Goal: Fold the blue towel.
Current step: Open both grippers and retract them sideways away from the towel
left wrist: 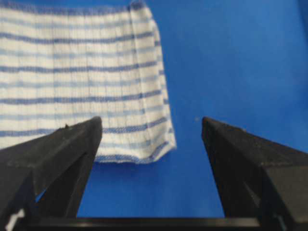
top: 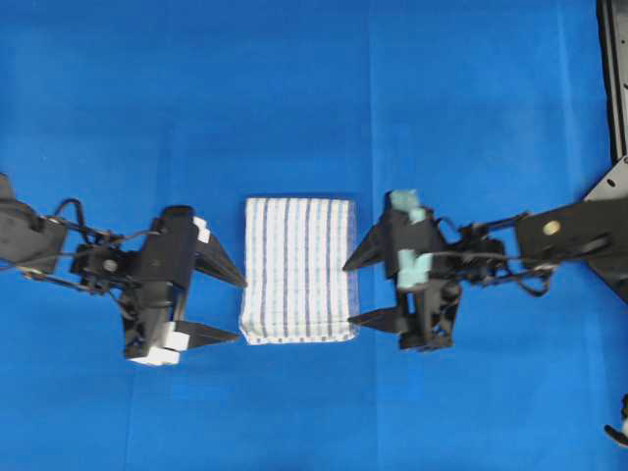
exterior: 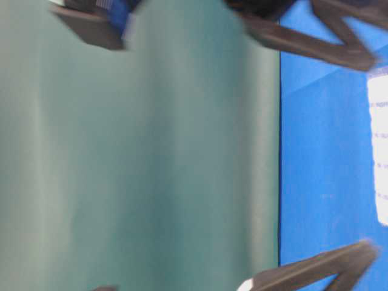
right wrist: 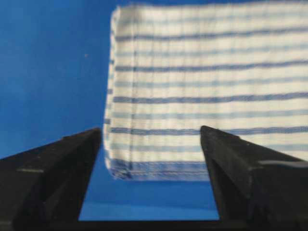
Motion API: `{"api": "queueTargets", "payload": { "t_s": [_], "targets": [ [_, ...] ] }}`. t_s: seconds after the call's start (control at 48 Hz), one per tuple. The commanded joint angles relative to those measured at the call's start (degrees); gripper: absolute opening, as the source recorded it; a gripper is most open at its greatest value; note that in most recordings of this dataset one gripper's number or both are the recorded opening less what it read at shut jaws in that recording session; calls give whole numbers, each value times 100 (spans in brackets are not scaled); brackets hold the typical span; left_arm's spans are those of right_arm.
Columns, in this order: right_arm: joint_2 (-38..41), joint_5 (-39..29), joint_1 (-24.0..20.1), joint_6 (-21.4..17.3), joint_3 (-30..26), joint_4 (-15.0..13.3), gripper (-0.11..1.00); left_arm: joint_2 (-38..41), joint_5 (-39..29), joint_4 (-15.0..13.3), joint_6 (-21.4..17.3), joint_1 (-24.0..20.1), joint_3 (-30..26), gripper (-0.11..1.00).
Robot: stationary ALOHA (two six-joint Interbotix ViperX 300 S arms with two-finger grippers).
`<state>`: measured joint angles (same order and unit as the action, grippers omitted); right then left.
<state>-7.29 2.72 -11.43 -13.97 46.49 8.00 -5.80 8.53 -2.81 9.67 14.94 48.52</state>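
The blue towel (top: 299, 270), white with thin blue stripes, lies folded into a compact rectangle on the blue sheet. My left gripper (top: 241, 310) stands open just off the towel's left edge, near its lower corner, holding nothing. The right gripper (top: 346, 292) is open too, beside the right edge and empty. In the left wrist view the towel (left wrist: 82, 82) lies ahead, its corner between the spread fingers of the left gripper (left wrist: 151, 122). In the right wrist view the towel's layered edge (right wrist: 207, 86) faces the right gripper (right wrist: 151, 130), with bare sheet between them.
The blue background sheet (top: 294, 98) covers the whole table. A dark metal frame (top: 613, 69) runs along the far right edge. The table-level view is blurred: a green surface (exterior: 139, 157), the blue sheet (exterior: 321, 170) and a white strip of towel (exterior: 379, 151).
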Motion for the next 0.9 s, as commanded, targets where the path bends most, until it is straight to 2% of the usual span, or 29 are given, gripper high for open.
{"api": "queueTargets", "payload": {
  "t_s": [0.0, 0.313, 0.73, 0.876],
  "targets": [
    [-457, -53, 114, 44, 62, -141, 85, -422, -132, 26, -18, 0, -9, 78],
    [-1811, -97, 387, 79, 773, -545, 85, -1547, -246, 18, -369, -18, 536, 77],
    [-3832, -220, 396, 79, 1828, -914, 85, -3340, 62, 18, -413, -202, 1749, 77],
    [-4465, -185, 396, 79, 2294, -949, 85, -3955, 70, 26, -413, -325, 2162, 77]
  ]
}}
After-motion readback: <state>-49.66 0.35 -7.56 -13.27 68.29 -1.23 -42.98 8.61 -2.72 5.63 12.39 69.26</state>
